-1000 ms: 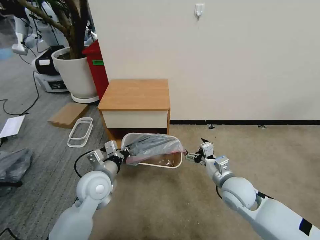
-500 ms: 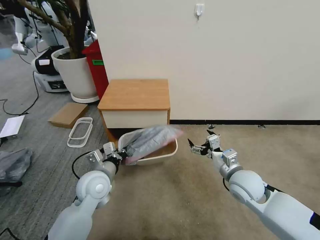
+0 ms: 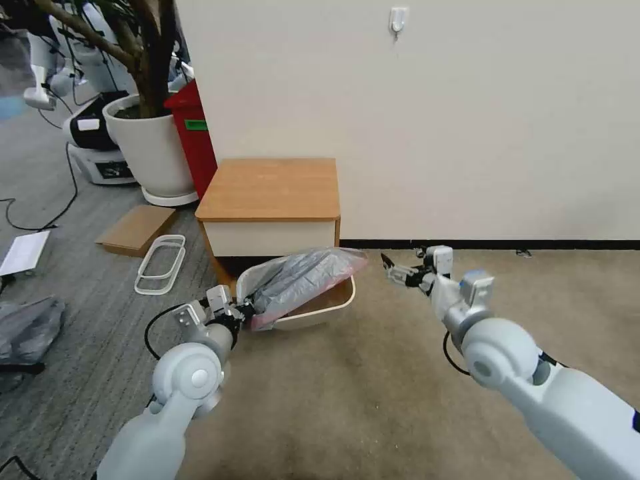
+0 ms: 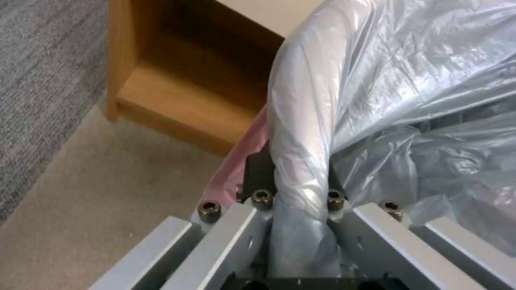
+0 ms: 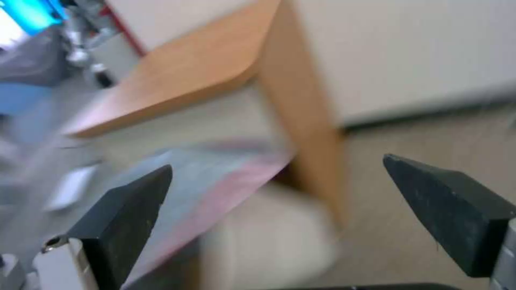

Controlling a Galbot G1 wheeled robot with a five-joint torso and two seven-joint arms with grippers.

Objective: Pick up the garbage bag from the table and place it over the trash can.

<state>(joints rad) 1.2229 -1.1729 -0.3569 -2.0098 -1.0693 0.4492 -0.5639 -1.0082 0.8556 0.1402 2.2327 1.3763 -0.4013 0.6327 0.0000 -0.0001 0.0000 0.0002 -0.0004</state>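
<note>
Bag (image 3: 303, 277) draped over the bin (image 3: 320, 310), long axis running from left gripper (image 3: 243, 312), fingers clamped on its near-left corner, to its free far corner nearest the wide-open right gripper (image 3: 395, 270).

From my remote station I can read no text, brand, number or sign anywhere here. The one candidate is a small green label (image 3: 196, 125) on the front of the red bin (image 3: 193, 143) beside the plant pot, and its printing is too small for me to make out. A white sheet (image 3: 24, 253) lying on the grey carpet at the left shows no lettering I can resolve.
</note>
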